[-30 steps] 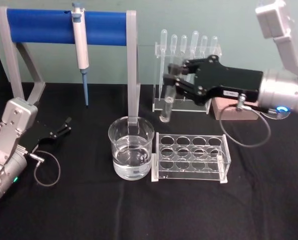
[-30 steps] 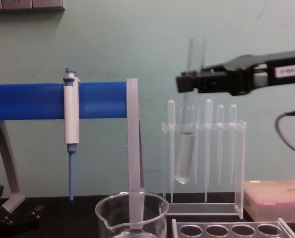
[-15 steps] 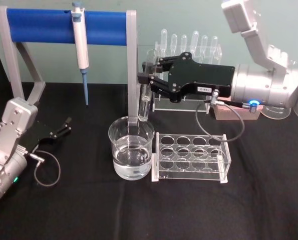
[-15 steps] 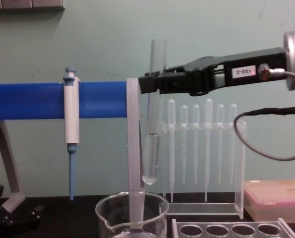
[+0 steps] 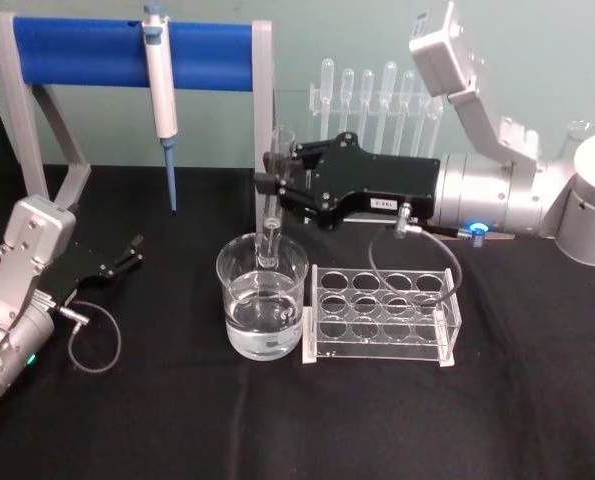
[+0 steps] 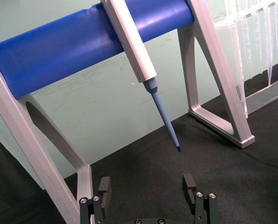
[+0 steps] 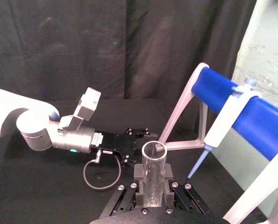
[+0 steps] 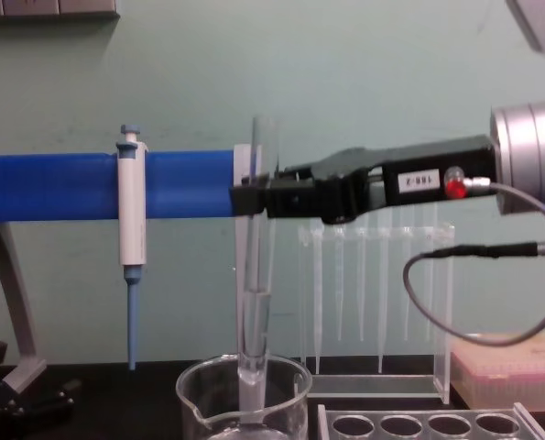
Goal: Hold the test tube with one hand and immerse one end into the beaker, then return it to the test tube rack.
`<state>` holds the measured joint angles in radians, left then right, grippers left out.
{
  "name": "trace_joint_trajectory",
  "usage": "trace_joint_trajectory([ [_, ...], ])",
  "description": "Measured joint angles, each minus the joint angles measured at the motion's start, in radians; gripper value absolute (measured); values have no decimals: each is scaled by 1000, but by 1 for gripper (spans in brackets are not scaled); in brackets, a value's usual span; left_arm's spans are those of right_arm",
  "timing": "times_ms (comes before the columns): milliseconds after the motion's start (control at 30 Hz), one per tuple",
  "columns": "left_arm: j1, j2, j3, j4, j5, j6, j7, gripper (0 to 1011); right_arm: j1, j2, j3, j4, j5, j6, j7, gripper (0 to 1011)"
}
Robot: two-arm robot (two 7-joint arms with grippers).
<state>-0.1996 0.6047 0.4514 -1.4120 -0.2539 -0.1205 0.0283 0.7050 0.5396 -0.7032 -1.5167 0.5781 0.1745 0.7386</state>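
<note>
Glass test tube, clamped in the right gripper, has been lowered into the beaker. The left gripper lies spread open at the left edge of the black table, with a green wall behind.

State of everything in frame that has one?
test tube: near upright, lower end inside the beaker's mouth; contact with the liquid unclear.
beaker: upright, partly filled with clear liquid.
right gripper: shut on the test tube, above the beaker.
left gripper: open, empty, parked low on the robot's left.
test tube rack: visible holes empty, beside the beaker.
pipettor: hanging on the blue stand, tip down.
pipettes: upright, at the back.
</note>
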Motion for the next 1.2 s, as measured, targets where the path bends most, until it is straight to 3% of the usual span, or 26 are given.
trace_joint_trajectory([
  [333,0,0,0,0,0,0,0,1000,-23,-12,-18,29,-3,-23,10,238],
  [1200,0,0,0,0,0,0,0,1000,-45,-44,-40,113,-61,-52,16,238],
])
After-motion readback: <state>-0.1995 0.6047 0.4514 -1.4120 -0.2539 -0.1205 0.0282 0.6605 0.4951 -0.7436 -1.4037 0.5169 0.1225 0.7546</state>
